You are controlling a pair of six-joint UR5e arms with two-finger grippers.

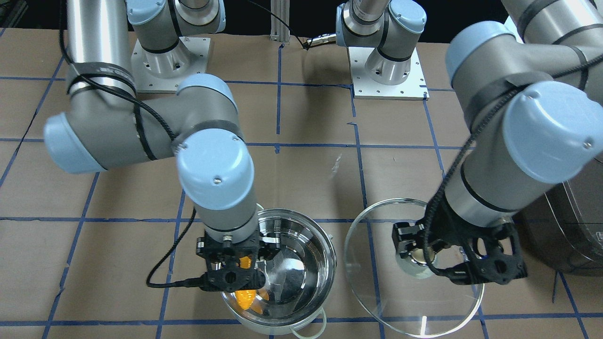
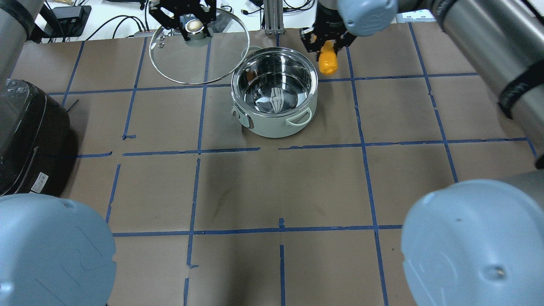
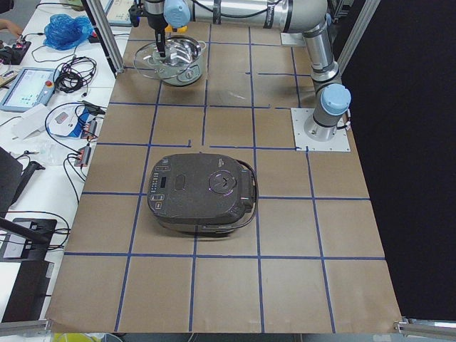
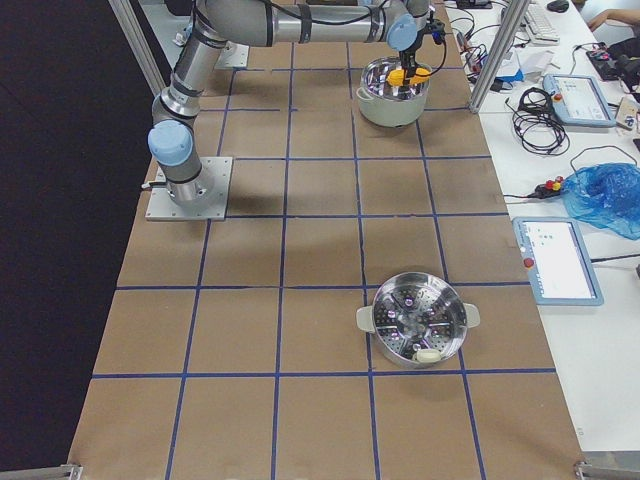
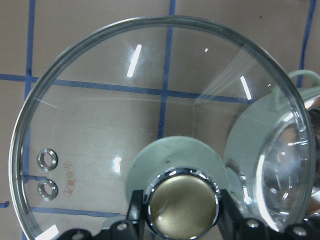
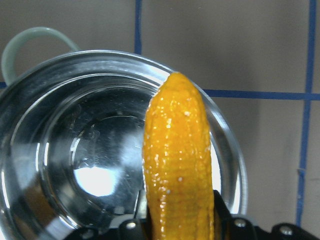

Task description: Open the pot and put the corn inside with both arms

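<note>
The steel pot (image 2: pixel 275 91) stands open near the table's far edge; it also shows in the front view (image 1: pixel 325 249). My right gripper (image 2: pixel 327 44) is shut on the yellow-orange corn (image 2: pixel 328 61), which hangs tip down over the pot's rim (image 6: pixel 75 150). The corn shows in the right wrist view (image 6: pixel 180 160) and the front view (image 1: pixel 245 298). My left gripper (image 2: pixel 193 27) is shut on the round knob (image 5: pixel 182 205) of the glass lid (image 2: pixel 197 63). It holds the lid beside the pot, high over the table (image 1: pixel 414 301).
A dark rice cooker (image 2: pixel 29 136) sits at the table's left side, close to my left arm in the front view (image 1: pixel 579 221). A steel steamer basket (image 4: pixel 418 320) stands at the right end. Blue tape lines grid the brown table.
</note>
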